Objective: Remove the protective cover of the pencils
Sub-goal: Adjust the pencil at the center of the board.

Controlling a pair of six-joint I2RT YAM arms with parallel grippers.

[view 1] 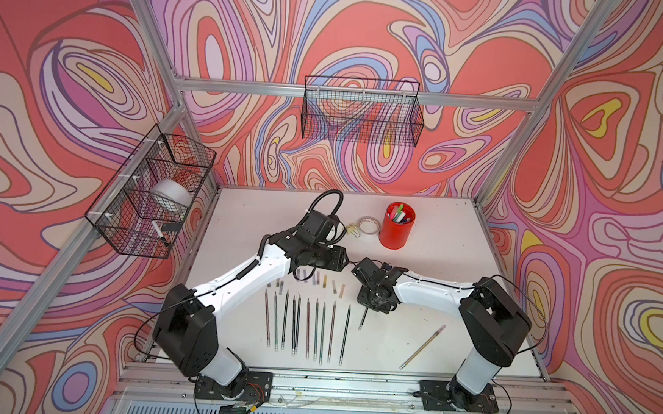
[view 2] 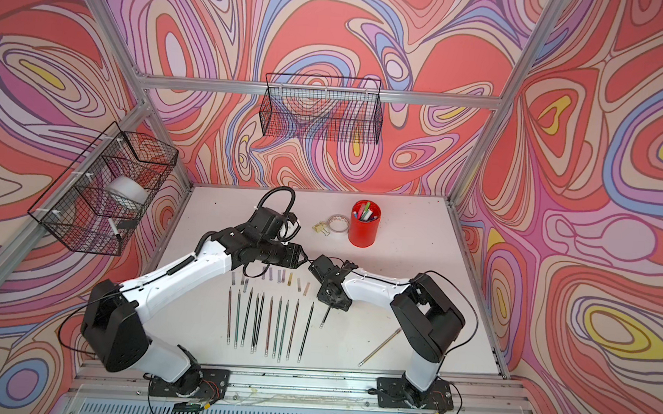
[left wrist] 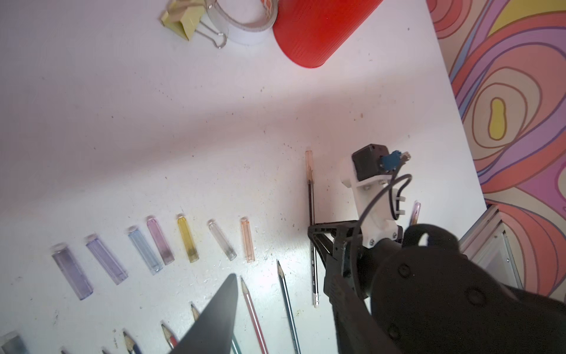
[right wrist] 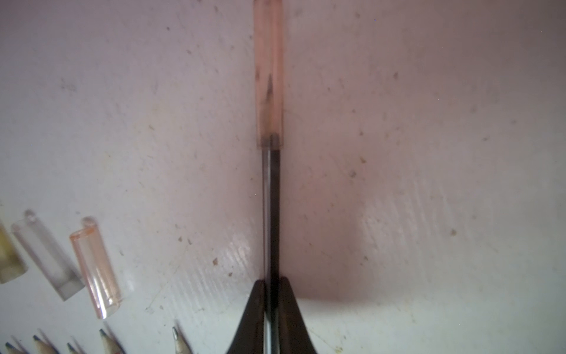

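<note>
My right gripper [right wrist: 272, 283] is shut on a black pencil [right wrist: 271, 214] whose tip sits inside a pale orange protective cover [right wrist: 269, 73]. In both top views only that pencil's eraser end [view 1: 362, 319] [view 2: 325, 318] shows below the gripper. Apart from the cover, my left gripper [left wrist: 283, 306] hangs open and empty over the table, both dark fingers [left wrist: 214, 315] in sight. Several bare pencils [view 1: 307, 324] lie in a row, with several loose covers [left wrist: 186, 239] beyond their tips. One more capped pencil [view 1: 423, 346] lies slanted at the right.
A red cup [view 1: 397, 226] of markers stands at the back, with a tape roll [view 1: 369, 225] and a binder clip [view 1: 350, 229] beside it. Wire baskets hang on the back wall [view 1: 361, 111] and the left wall [view 1: 153, 193].
</note>
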